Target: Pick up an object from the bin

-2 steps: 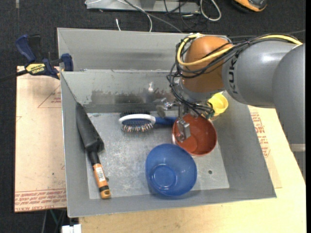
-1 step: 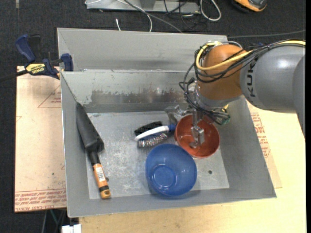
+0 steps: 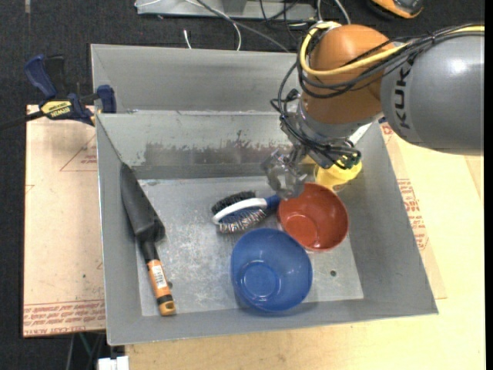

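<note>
My gripper [image 3: 286, 177] hangs over the back right part of the bin, just above the far rim of a red bowl [image 3: 313, 220]. A yellow thing [image 3: 341, 173] lies partly hidden behind it to the right. A blue and white brush [image 3: 240, 210] with dark bristles lies just left of the red bowl, its handle end close under the gripper. A blue bowl [image 3: 269, 272] sits in front of both, open side up.
A black scoop with an orange handle [image 3: 145, 237] lies along the bin's left wall. The arm with its orange cover reaches in from the upper right. Bare bin floor lies between the scoop and the brush.
</note>
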Action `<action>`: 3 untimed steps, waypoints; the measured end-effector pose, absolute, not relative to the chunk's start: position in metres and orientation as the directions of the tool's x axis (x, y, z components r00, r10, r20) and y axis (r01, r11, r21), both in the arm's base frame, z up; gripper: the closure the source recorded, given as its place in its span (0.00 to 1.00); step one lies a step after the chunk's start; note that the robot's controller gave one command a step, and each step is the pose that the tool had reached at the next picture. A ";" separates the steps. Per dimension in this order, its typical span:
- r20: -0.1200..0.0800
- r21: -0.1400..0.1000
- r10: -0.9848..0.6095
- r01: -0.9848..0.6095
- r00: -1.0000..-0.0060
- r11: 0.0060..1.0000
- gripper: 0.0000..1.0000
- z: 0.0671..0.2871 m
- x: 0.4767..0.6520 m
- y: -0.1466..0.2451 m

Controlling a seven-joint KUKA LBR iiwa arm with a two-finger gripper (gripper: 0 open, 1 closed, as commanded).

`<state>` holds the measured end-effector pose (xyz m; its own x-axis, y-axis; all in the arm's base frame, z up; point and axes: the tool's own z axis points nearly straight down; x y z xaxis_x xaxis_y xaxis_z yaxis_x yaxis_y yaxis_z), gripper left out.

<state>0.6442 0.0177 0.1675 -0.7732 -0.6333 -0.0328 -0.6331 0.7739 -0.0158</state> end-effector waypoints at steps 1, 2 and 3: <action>-0.033 -0.015 -0.633 -0.632 -0.774 0.774 1.00 0.167 0.644 0.017; -0.037 -0.007 -0.440 -0.440 -0.897 0.898 1.00 0.140 0.617 -0.033; -0.037 -0.009 -0.480 -0.480 -0.877 0.877 1.00 0.135 0.619 -0.046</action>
